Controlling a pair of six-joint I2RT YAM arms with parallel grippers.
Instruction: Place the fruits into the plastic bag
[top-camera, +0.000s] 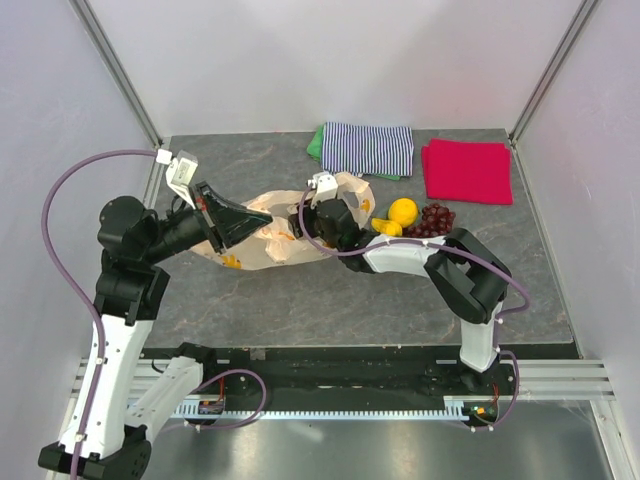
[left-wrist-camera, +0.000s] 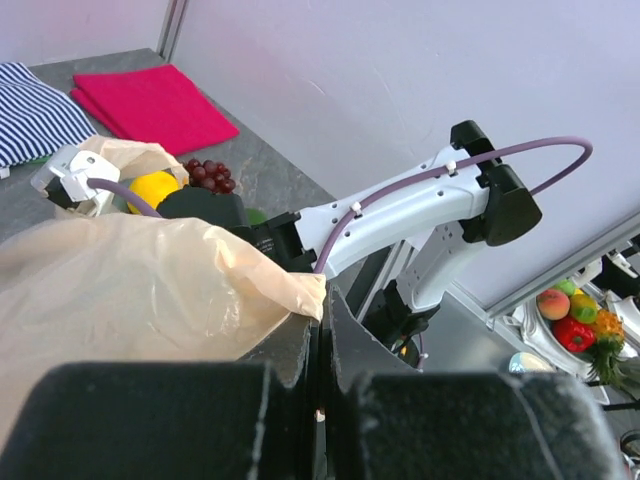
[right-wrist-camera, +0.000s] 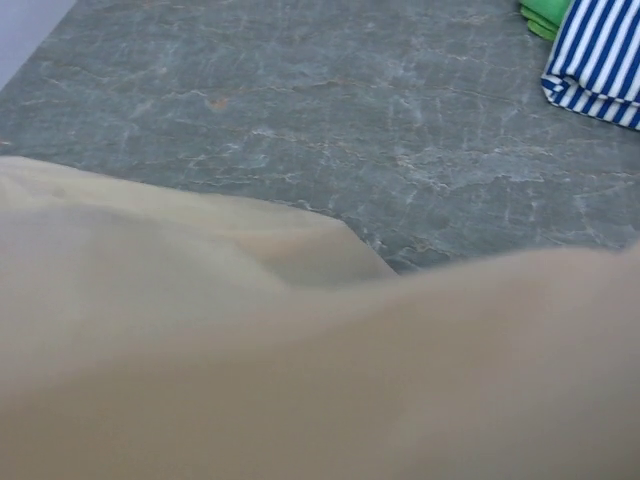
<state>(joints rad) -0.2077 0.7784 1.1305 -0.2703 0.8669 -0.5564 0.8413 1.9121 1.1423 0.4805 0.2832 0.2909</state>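
The left gripper (left-wrist-camera: 322, 325) is pinched tight on the edge of the bag (top-camera: 262, 250), which lies mid-table. The right gripper (top-camera: 322, 222) is at the bag's mouth with its fingers hidden, so I can't tell how wide it is. The lemon (top-camera: 403, 210) and grapes (top-camera: 433, 218) sit at the bag's 3 o'clock.

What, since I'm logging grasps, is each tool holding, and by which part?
Left tool pinches the plastic bag by its edge. Right tool, buried in the bag: cannot tell.

Plastic bag (top-camera: 262, 248), one; lemon (top-camera: 403, 211), one; grape bunch (top-camera: 432, 218), one; smaller yellow fruit (top-camera: 387, 227), one. Folded cloths, three: striped cloth (top-camera: 372, 148); green cloth; red cloth (top-camera: 467, 170).
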